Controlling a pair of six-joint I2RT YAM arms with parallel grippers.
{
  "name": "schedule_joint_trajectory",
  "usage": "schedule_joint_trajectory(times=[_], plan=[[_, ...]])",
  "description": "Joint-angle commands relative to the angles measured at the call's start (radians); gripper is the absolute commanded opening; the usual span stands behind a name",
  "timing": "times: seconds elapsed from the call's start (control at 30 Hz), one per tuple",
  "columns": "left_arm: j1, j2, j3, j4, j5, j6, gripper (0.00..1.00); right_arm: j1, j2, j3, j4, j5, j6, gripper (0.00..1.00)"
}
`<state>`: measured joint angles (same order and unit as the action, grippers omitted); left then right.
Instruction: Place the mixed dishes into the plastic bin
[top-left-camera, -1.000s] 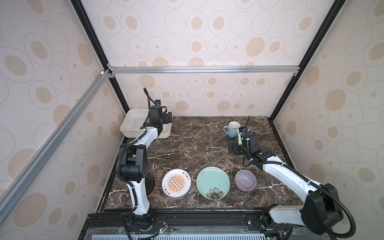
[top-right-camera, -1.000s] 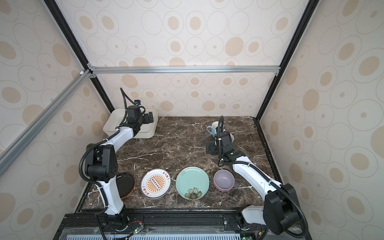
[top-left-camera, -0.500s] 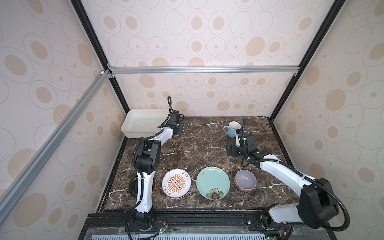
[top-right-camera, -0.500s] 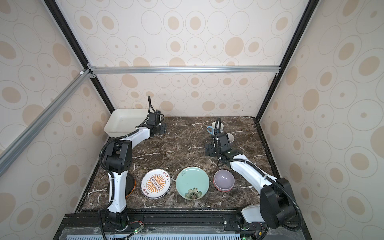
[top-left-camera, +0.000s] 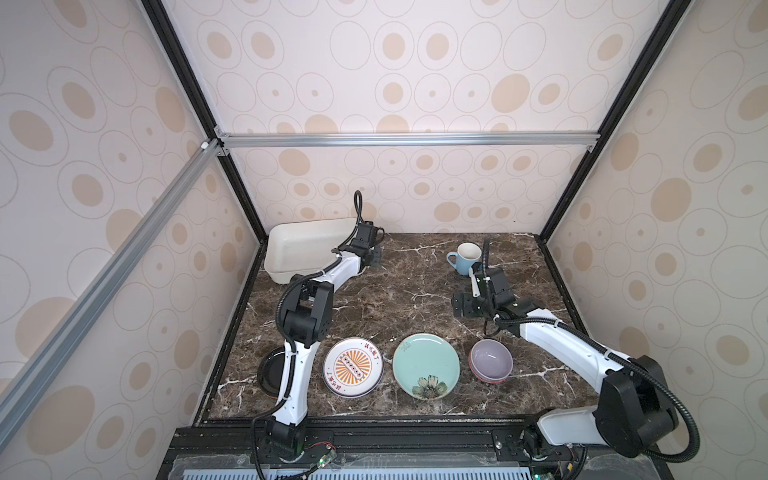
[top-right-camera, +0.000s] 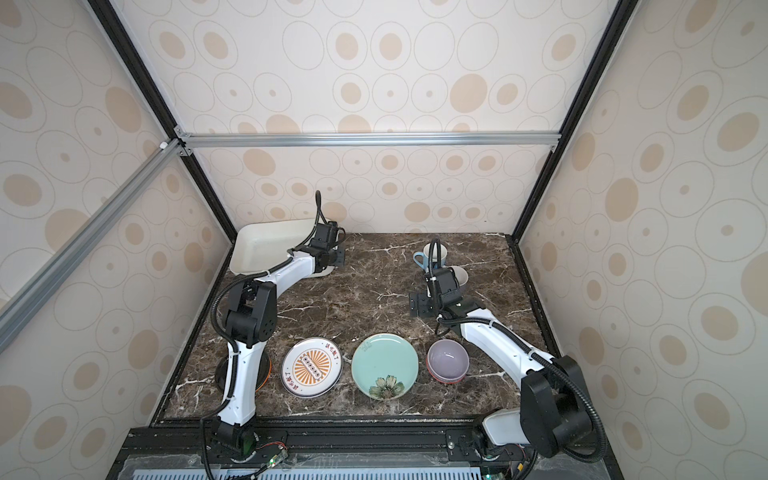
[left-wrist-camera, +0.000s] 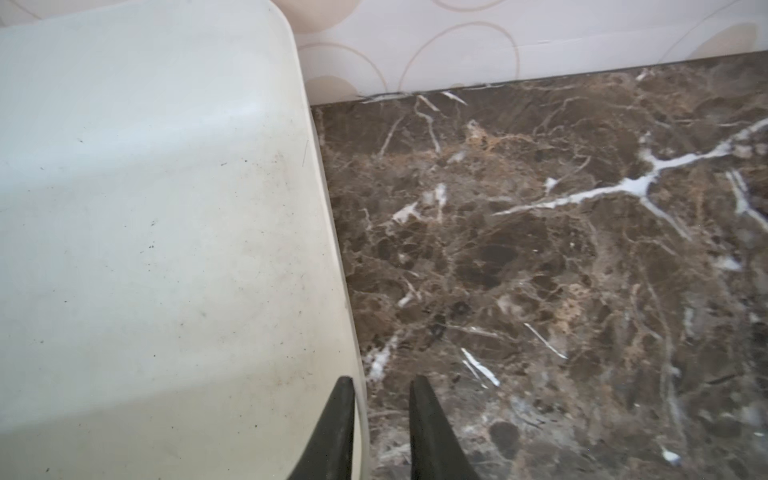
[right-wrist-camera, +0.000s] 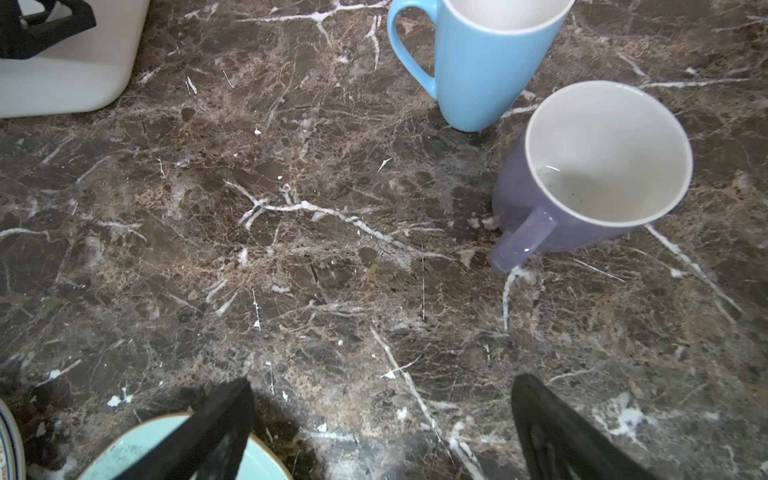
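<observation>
The white plastic bin (top-left-camera: 307, 249) stands at the back left corner. My left gripper (left-wrist-camera: 381, 379) straddles its right wall (left-wrist-camera: 332, 249) with the jaws narrowed. The inner finger lies on the wall, and a strip of marble shows before the outer finger. My right gripper (right-wrist-camera: 382, 378) hangs open over bare marble, short of the light blue mug (right-wrist-camera: 486, 62) and the lavender mug (right-wrist-camera: 582, 178). Along the front lie a sunburst plate (top-left-camera: 353, 367), a teal flowered plate (top-left-camera: 426, 365) and a lavender bowl (top-left-camera: 490, 359) nested in a red-rimmed one.
A black plate with an orange rim (top-left-camera: 270, 372) lies at the front left, half hidden behind the left arm's base. Patterned walls and black frame posts close in the marble table (top-left-camera: 407, 291) on three sides.
The left gripper has swung from over the bin to its right wall and narrowed around it. The bin has shifted a little to the right. The right gripper has drifted slightly and stays open.
</observation>
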<state>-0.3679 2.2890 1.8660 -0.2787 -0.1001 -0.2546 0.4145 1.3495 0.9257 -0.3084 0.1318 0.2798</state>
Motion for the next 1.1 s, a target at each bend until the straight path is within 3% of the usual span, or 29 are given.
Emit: schedule_joint_trajectory(times=[0.0,0.3,0.6,1.07], plan=[[-0.050,0.008,0.044,-0.064,0.018,-0.075,0.24,0.007,-0.074,-0.011,-0.038,0.005,0.018,1.00],[-0.197,-0.130,-0.106,-0.048,-0.046,-0.250,0.24,0.006,-0.177,-0.021,-0.155,0.002,0.055,1.00],[-0.345,-0.200,-0.217,0.044,-0.025,-0.364,0.27,0.006,-0.236,-0.013,-0.335,0.055,0.106,1.00],[-0.378,-0.123,-0.109,0.037,-0.003,-0.347,0.30,0.033,-0.262,0.013,-0.502,-0.054,0.180,1.00]])
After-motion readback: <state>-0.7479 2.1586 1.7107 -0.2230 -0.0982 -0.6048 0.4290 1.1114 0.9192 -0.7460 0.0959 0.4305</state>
